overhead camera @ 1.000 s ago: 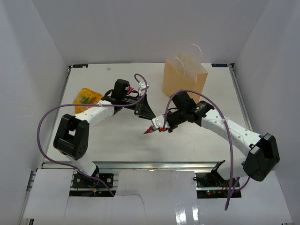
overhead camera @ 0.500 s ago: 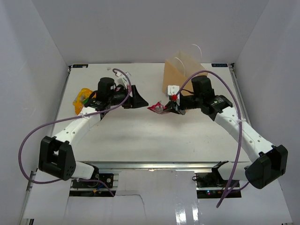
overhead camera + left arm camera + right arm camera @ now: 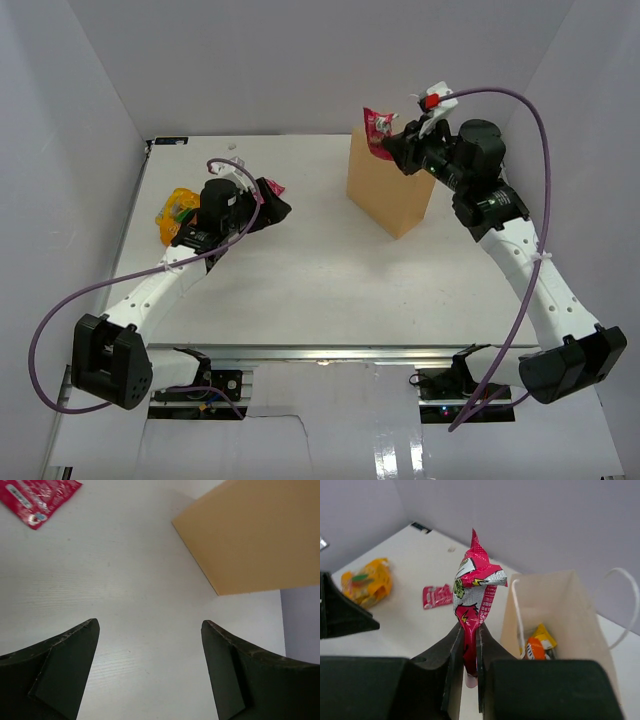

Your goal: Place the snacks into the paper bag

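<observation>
My right gripper (image 3: 396, 143) is shut on a pink packet (image 3: 378, 130) and holds it high in the air by the left rim of the tan paper bag (image 3: 388, 186). In the right wrist view the pink packet (image 3: 475, 592) sticks up from the closed gripper (image 3: 470, 630), and the open bag (image 3: 555, 600) holds an orange and a yellow snack (image 3: 538, 647). My left gripper (image 3: 276, 207) is open and empty over the table; its wrist view (image 3: 150, 625) shows bare table between the fingers. A second pink packet (image 3: 272, 188) lies beside it, also seen from the left wrist (image 3: 42, 497).
An orange bag (image 3: 178, 210) with green print lies at the table's left edge, partly hidden by the left arm; it also shows in the right wrist view (image 3: 367, 580). White walls enclose the table on three sides. The bag's white cord handle (image 3: 625, 605) stands up.
My right gripper has carried the pink packet from low over the table's middle up and back to the bag's top. My left arm has drawn back to the left, near the other pink packet.
</observation>
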You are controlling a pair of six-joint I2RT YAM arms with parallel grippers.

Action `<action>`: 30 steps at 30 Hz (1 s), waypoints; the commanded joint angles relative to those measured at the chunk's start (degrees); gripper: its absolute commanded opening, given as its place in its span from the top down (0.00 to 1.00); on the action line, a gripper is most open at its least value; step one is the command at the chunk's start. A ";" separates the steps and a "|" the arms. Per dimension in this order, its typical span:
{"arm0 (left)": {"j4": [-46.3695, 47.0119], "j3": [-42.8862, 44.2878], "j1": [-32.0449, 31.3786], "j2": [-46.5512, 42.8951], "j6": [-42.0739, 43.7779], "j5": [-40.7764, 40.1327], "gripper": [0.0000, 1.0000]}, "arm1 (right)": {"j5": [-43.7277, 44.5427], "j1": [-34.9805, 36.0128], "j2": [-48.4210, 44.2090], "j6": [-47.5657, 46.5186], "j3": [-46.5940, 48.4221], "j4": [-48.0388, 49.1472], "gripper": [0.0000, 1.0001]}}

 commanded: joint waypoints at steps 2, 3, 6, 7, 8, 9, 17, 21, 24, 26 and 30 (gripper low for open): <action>-2.34 -0.43 0.12 -2.03 -4.94 -12.70 0.06 | 11.04 -0.83 0.98 6.68 4.51 8.50 0.92; -2.60 -0.26 0.03 -1.85 -5.12 -13.06 0.06 | 12.96 -0.92 1.16 6.77 5.13 8.95 0.92; -3.48 -0.17 0.03 -1.50 -5.64 -15.25 0.05 | 19.88 -1.19 2.13 5.90 6.27 11.76 0.92; -3.57 -0.17 0.03 -1.50 -5.65 -15.26 0.05 | 21.93 -1.19 2.39 5.11 6.19 11.77 0.92; -3.83 0.00 0.03 -1.33 -5.73 -16.30 0.02 | 23.34 -1.19 3.00 3.97 5.84 14.12 0.92; -3.92 0.18 0.12 -0.80 -5.91 -16.92 0.02 | 25.70 -1.27 3.27 1.78 4.44 15.45 0.92; -6.11 6.76 0.21 8.59 -2.49 -16.32 0.02 | 21.08 -1.28 4.86 -9.31 -4.61 19.24 0.92; -12.70 14.93 1.52 18.61 1.90 -13.68 0.02 | 20.02 -1.45 4.33 -11.68 -8.40 19.77 0.89; -15.61 21.61 2.66 26.61 6.38 -13.06 0.02 | 18.09 -2.06 3.54 -12.21 -9.37 19.33 0.70; -16.58 26.44 3.11 32.30 10.42 -14.02 0.02 | 16.60 -2.50 2.84 -12.04 -8.85 18.02 0.53; -17.99 34.27 3.46 40.59 18.86 -18.50 0.03 | 7.73 -4.87 0.64 -12.30 -6.83 13.02 0.26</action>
